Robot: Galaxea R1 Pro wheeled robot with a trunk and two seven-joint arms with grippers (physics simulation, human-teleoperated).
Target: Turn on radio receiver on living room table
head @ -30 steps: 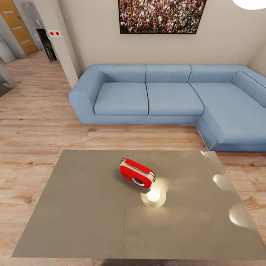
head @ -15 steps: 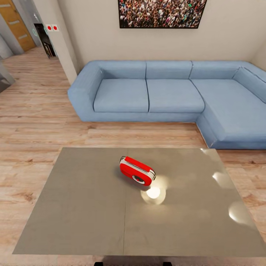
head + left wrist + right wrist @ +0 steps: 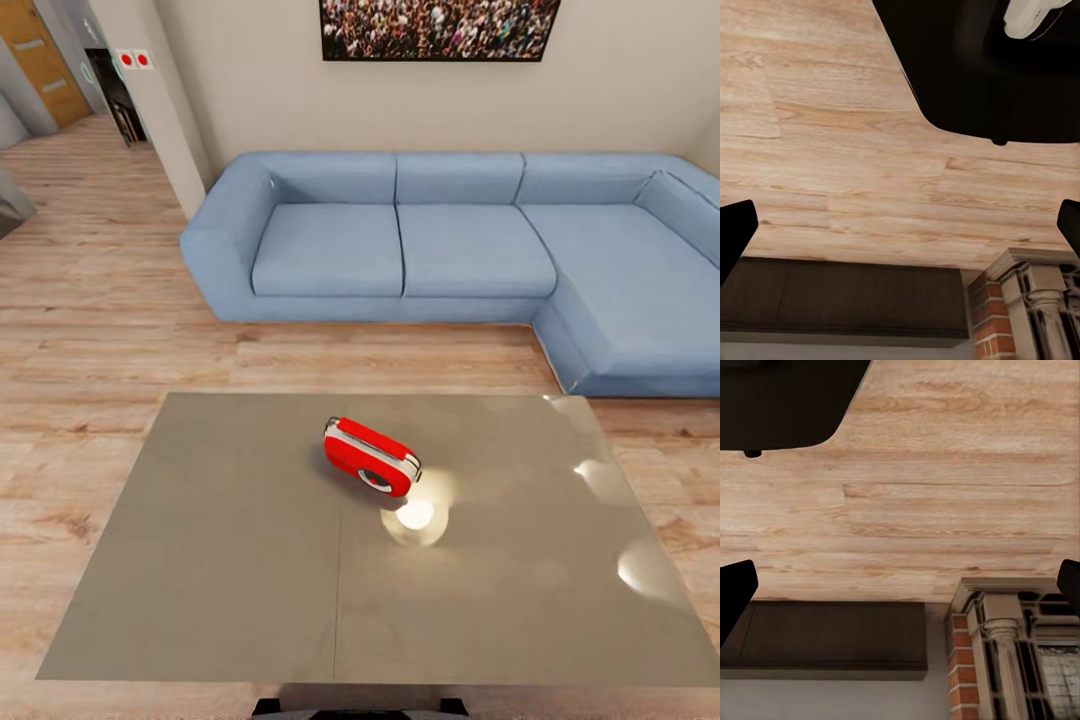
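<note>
Tool fingertips of the left arm and of the right sit spread wide, released, above plank floor. Rounded red radio receiver rests mid-worktop, glossy grey-brown.

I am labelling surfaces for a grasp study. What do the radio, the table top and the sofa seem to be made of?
Radio: glossy red shell, probably plastic, with silver-white trim that looks like metal or painted plastic.
Table: smooth grey-brown top, polished; it mirrors bright lamp spots. Laminate, lacquer or stone, I cannot tell which.
Sofa: matte blue covering with a faint weave, most likely fabric.
</note>
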